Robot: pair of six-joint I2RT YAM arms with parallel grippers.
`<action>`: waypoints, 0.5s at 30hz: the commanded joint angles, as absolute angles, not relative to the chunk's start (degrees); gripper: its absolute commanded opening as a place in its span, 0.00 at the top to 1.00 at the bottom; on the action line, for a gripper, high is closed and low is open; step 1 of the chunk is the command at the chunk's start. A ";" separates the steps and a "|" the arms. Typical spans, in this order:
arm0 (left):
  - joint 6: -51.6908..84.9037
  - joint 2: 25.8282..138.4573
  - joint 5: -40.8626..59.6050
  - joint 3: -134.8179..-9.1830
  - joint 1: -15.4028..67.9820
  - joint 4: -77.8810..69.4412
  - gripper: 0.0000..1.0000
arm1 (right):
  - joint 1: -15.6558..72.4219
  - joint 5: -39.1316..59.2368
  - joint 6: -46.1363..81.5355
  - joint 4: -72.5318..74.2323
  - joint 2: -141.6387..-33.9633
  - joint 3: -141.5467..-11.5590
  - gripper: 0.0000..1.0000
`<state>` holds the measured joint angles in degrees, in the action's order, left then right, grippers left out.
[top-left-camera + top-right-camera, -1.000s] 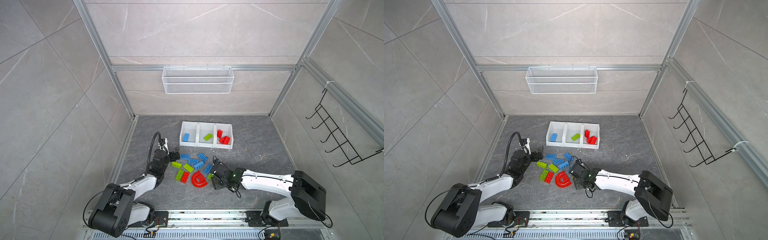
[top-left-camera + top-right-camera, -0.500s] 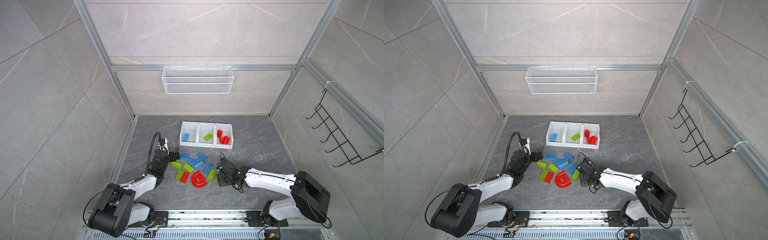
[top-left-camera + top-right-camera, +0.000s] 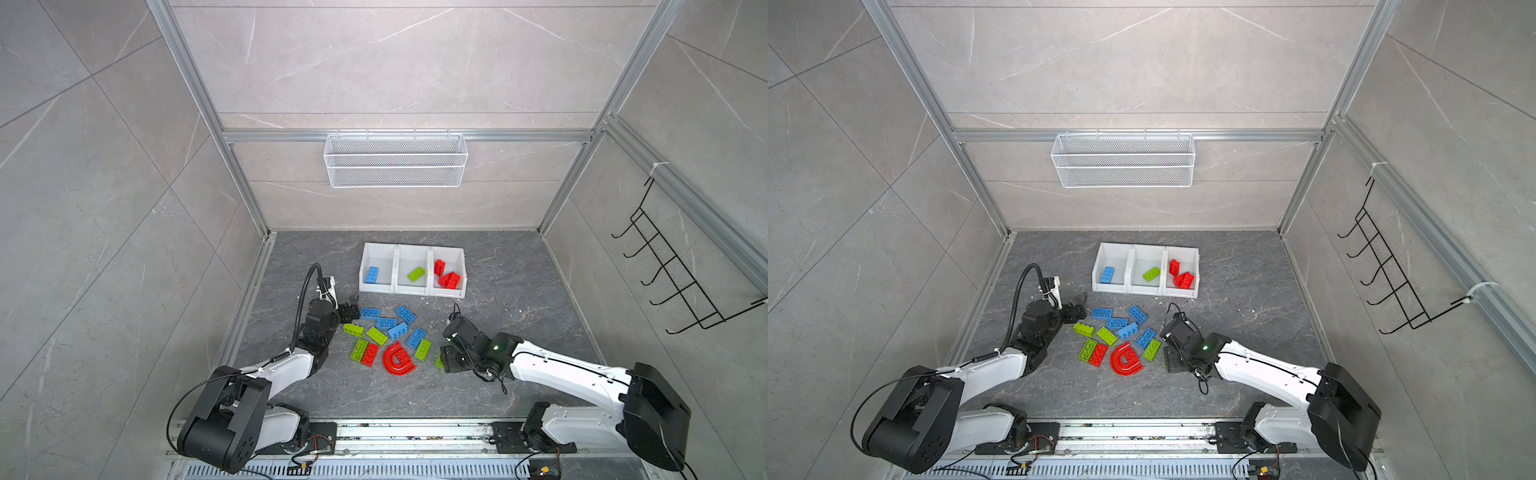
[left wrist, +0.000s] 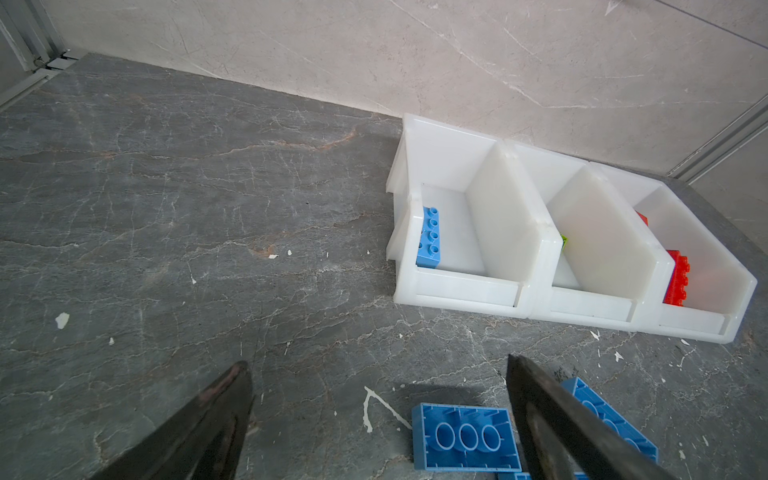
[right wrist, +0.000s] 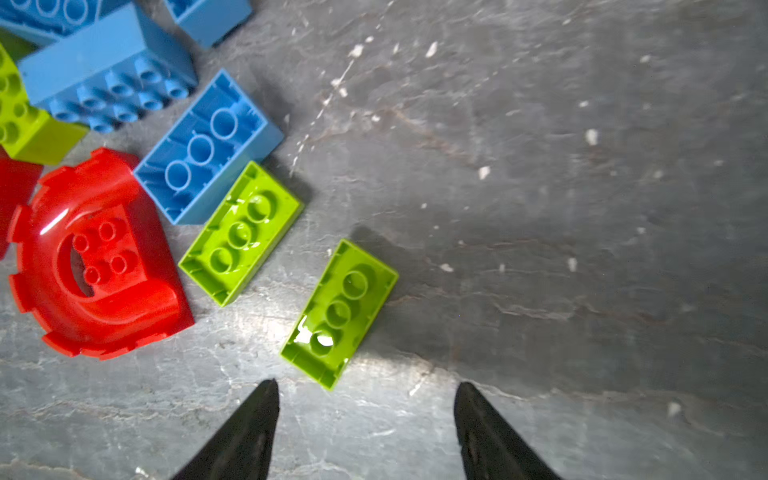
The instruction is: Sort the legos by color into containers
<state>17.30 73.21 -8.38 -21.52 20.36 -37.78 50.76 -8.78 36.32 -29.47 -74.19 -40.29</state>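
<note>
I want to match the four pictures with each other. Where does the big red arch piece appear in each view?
Both top views: the red arch piece lies low in the middle, on the grey table.
Left wrist: not in it.
Right wrist: in view, flat on the table.
Shared landmark: the hollow-side-up lime green brick just beside it, wherever the arch shows.

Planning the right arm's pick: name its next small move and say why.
Probably ease the right pincer forward over the upside-down lime green brick: its jaws stand open and empty, and that brick lies loose just ahead of them.
</note>
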 commanded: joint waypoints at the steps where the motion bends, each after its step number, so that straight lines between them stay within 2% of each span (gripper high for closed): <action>1: 16.35 73.13 -8.26 -22.71 20.62 -39.81 0.03 | 51.68 -7.91 36.96 -26.58 -79.58 -42.34 0.30; 15: 16.46 73.12 -8.32 -22.69 20.61 -39.86 0.03 | 51.68 -8.87 35.19 -24.87 -87.22 -45.15 0.31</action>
